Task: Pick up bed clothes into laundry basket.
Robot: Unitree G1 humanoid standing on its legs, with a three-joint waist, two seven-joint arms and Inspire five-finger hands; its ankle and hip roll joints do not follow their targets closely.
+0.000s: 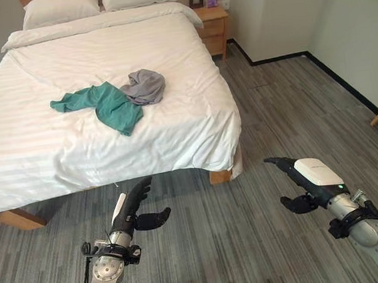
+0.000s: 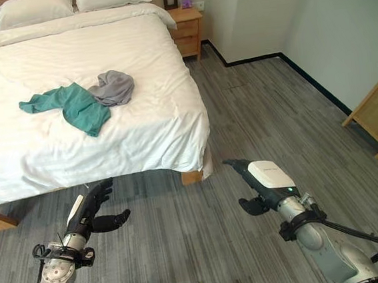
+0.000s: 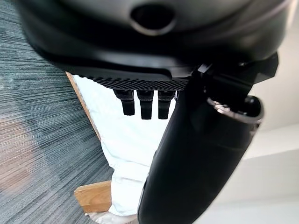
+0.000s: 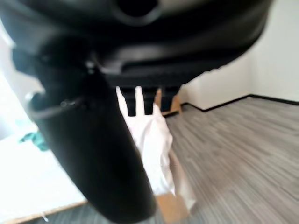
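The big bed (image 1: 56, 147) takes up the far left of the room, with a smooth white cover that has soft stripes in it and hangs down over the near edge. Two puffy white pillows (image 1: 98, 1) sit at the far end, and a small wooden nightstand (image 1: 213, 27) stands just beside the bed on the far right. The floor (image 1: 279, 106) is grey with long thin lines, like planks. On the middle of the bed lie the clothes to pick up: a teal garment (image 1: 105, 104), floppy and spread out long, and a grey garment (image 1: 145, 86), soft and bunched in a lump, touching the teal one on its right side. No laundry basket can be seen. The robot stands on the floor near the foot of the bed, and both hands are well apart from the clothes, so the job looks like it is only at the start: getting close to the bed. The left hand (image 1: 134, 207) is low on the near left, its dark fingers straight and spread, holding nothing. The right hand (image 1: 300, 179) is on the near right with a white cover on its back; its fingers are also relaxed and apart, holding nothing. Next, the robot would likely need to step closer and reach over the bed edge, then close a hand round the soft cloth, which will sag and fold when lifted.
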